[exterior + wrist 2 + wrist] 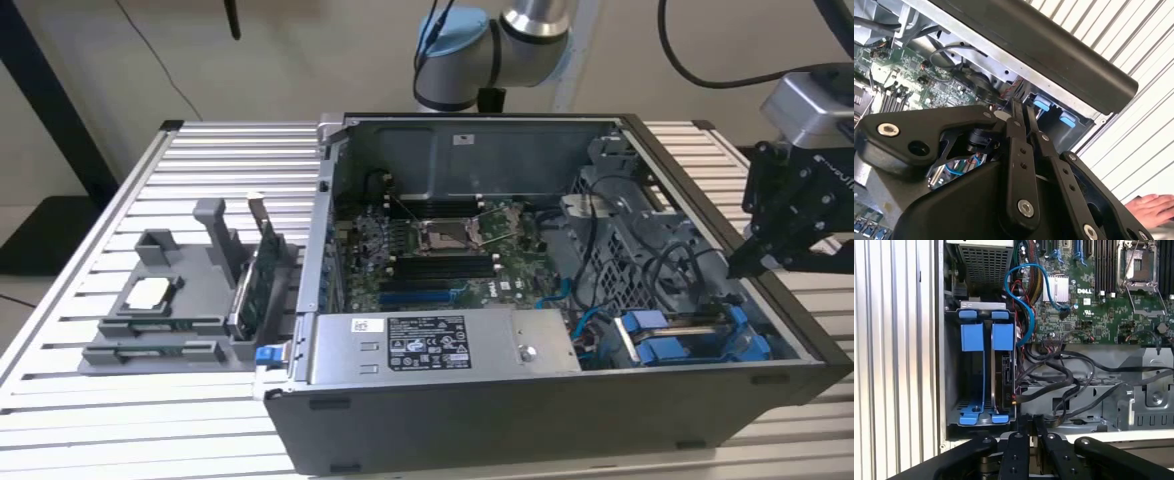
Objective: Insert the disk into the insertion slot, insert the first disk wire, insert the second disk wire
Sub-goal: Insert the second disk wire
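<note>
gripper (747, 262) hovered over the edge of the open computer case (534, 420), at the exterior view's right; jaws together, most likely holding something thin. disk (1003, 375) in its blue carrier sat upright inside the insertion slot (971, 385), black cables (1054, 375) beside it.

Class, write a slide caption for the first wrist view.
Shut gripper poised over the edge of the open computer case, facing the blue-framed disk in its bay.
</note>
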You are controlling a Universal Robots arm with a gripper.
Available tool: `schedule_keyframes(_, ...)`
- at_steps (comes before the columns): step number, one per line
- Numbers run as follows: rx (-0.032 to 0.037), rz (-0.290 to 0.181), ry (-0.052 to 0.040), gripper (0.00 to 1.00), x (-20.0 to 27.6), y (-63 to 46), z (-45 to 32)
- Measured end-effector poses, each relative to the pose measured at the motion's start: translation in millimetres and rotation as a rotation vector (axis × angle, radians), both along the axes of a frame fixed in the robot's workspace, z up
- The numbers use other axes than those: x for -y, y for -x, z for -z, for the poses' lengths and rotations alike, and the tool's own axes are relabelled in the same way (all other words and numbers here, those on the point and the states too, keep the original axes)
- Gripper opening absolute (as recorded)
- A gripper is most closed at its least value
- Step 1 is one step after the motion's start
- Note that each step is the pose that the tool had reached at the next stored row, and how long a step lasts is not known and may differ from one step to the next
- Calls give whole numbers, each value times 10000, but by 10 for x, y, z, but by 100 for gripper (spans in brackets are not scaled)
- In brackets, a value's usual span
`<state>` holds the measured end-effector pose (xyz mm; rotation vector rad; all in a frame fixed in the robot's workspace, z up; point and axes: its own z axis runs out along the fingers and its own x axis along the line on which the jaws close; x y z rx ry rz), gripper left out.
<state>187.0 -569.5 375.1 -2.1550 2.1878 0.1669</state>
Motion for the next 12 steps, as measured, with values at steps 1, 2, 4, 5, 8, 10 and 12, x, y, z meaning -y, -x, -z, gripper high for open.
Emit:
schedule_keyframes(1,0,1,-2,16,0,14,-15)
schedule_keyframes(2,0,0,-2,16,0,26,-36)
schedule_keyframes(4,0,1,-1,16,-1,61,-77)
schedule_keyframes(5,0,0,-1,16,-3,81,-95)
schedule_keyframes(8,0,1,-3,16,-7,148,-140)
schedule_keyframes(10,4,0,-7,16,-9,204,-158)
schedule_keyframes(12,11,0,-9,16,-11,267,-167)
